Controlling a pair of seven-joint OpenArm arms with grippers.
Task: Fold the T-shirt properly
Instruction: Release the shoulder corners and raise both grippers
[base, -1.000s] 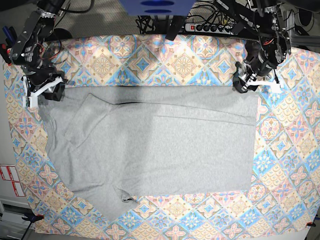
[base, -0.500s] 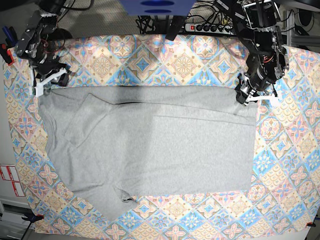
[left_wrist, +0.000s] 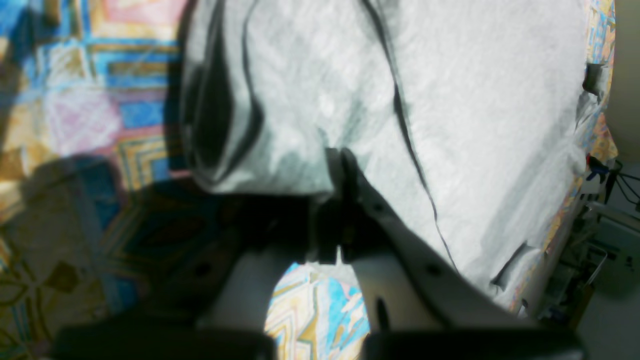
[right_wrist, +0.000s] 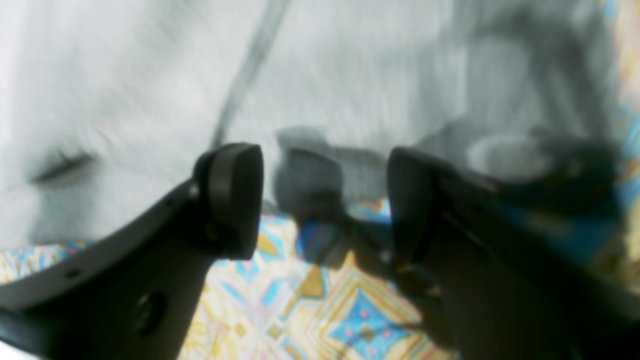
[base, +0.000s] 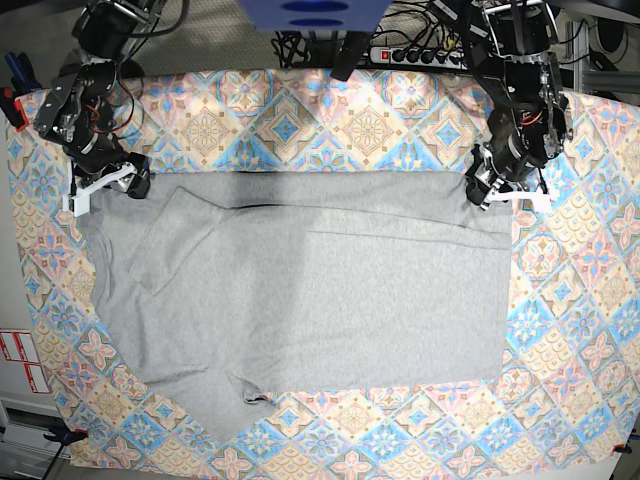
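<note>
The grey T-shirt (base: 300, 290) lies spread flat on the patterned tablecloth (base: 290, 120), one sleeve angled toward the lower left. My left gripper (base: 485, 195) sits at the shirt's top right corner. In the left wrist view its fingers (left_wrist: 345, 175) are pressed together on the edge of the T-shirt (left_wrist: 475, 100). My right gripper (base: 118, 182) rests at the shirt's top left corner. In the right wrist view it (right_wrist: 322, 200) stands open, pads wide apart, with the T-shirt (right_wrist: 150, 75) edge just beyond them and nothing held.
A power strip with cables (base: 420, 55) lies off the table's left edge. A blue mount (base: 310, 15) hangs over the top centre. Tablecloth borders the shirt on all sides, widest on the right (base: 580, 300) and at the top.
The left gripper, open a second ago, has shut on the shirt's top right corner. The right gripper has opened wider and settled back at the top left corner.
</note>
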